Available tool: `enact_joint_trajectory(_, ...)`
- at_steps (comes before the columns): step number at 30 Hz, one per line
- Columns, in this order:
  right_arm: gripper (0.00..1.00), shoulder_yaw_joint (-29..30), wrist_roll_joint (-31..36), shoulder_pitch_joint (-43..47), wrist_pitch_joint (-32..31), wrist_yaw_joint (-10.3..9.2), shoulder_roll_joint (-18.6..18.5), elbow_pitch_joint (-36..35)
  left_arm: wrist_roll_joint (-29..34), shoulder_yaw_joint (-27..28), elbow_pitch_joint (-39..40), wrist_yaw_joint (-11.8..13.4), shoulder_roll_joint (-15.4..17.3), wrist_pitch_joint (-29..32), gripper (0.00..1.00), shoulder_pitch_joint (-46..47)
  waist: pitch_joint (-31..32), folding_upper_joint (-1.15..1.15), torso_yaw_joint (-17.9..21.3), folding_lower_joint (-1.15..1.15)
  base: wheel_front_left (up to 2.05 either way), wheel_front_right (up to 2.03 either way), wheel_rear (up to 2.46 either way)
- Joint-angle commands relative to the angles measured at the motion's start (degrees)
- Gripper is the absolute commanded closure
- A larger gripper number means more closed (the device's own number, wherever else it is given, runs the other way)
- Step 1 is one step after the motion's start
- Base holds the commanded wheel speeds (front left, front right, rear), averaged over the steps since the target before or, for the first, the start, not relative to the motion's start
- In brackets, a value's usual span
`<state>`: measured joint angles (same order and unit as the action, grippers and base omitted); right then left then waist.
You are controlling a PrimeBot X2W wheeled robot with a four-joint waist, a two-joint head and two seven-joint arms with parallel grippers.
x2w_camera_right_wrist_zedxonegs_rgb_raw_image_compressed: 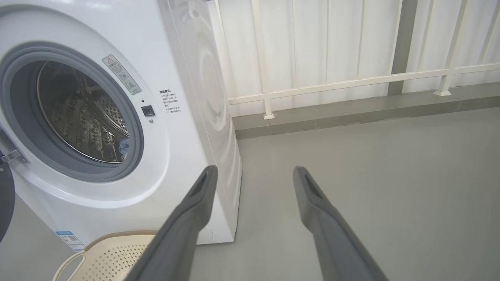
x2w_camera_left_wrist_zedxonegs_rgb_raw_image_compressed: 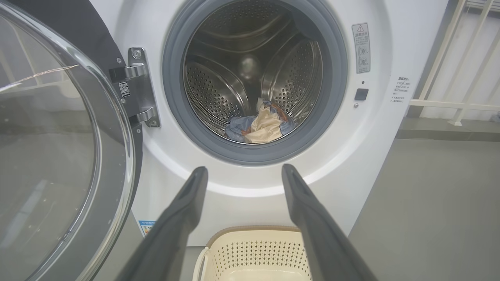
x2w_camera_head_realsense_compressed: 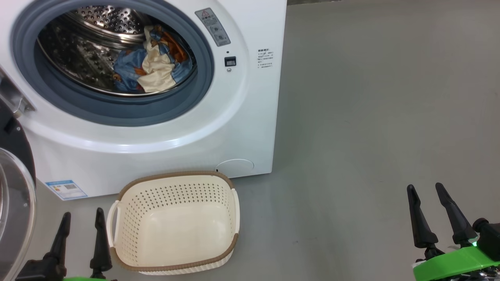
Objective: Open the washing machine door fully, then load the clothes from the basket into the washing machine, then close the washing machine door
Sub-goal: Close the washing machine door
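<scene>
The left gripper (x2w_camera_head_realsense_compressed: 83,214) is holding its two long dark fingers spread wide, gripping nothing and touching nothing, and is hanging just left of the small cream-white perforated plastic basket with a brown woven-look rim (x2w_camera_head_realsense_compressed: 175,175). The right gripper (x2w_camera_head_realsense_compressed: 425,187) is likewise standing spread and unloaded, well off to the right over the grey floor (x2w_camera_head_realsense_compressed: 371,117). The basket is sitting upright on the floor just before the big white boxy front-loading washing machine (x2w_camera_head_realsense_compressed: 238,117), mouth facing up, handles left and right, bare bottom showing. The soft light-blue clothes with cream and orange patches (x2w_camera_head_realsense_compressed: 152,66) are lying bunched low in the steel perforated drum (x2w_camera_head_realsense_compressed: 78,50), whose mouth is facing the robot. The round glossy black door with domed clear glass (x2w_camera_head_realsense_compressed: 15,203) is standing swung open on the left hinge; the head view's left edge is cutting it off. In the right wrist view the blue-grey gasket ring (x2w_camera_right_wrist_zedxonegs_rgb_raw_image_compressed: 134,128) is hiding all but a blue sliver of the clothes. The label print is too small to read.
</scene>
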<state>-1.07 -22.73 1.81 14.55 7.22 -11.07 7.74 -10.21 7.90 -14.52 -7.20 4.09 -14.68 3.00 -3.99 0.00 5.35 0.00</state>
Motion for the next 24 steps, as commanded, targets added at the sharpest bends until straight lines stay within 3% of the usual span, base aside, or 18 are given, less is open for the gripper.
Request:
enact_joint_trajectory(1,0.0,-0.9,1.1,-0.2,0.4,0.26,-1.3,-1.4,-0.3,1.4,2.0,-0.3,1.2,-0.3,0.0,0.3,0.0,0.0,-0.1,0.0,-0.05,0.05,0.0)
enact_joint_trajectory(14,0.0,-1.1,1.1,-0.6,0.4,0.26,-1.7,-1.9,-0.2,1.6,2.9,-0.3,0.5,-0.3,0.0,0.0,-0.6,0.0,-2.6,0.0,0.0,0.0,0.0)
enact_joint_trajectory(24,0.0,-3.3,1.1,-1.7,0.4,0.26,-2.6,-2.3,-0.5,2.5,4.6,-0.3,-0.6,-0.3,0.0,-1.2,-1.4,0.0,-9.8,0.0,0.0,0.0,0.0)
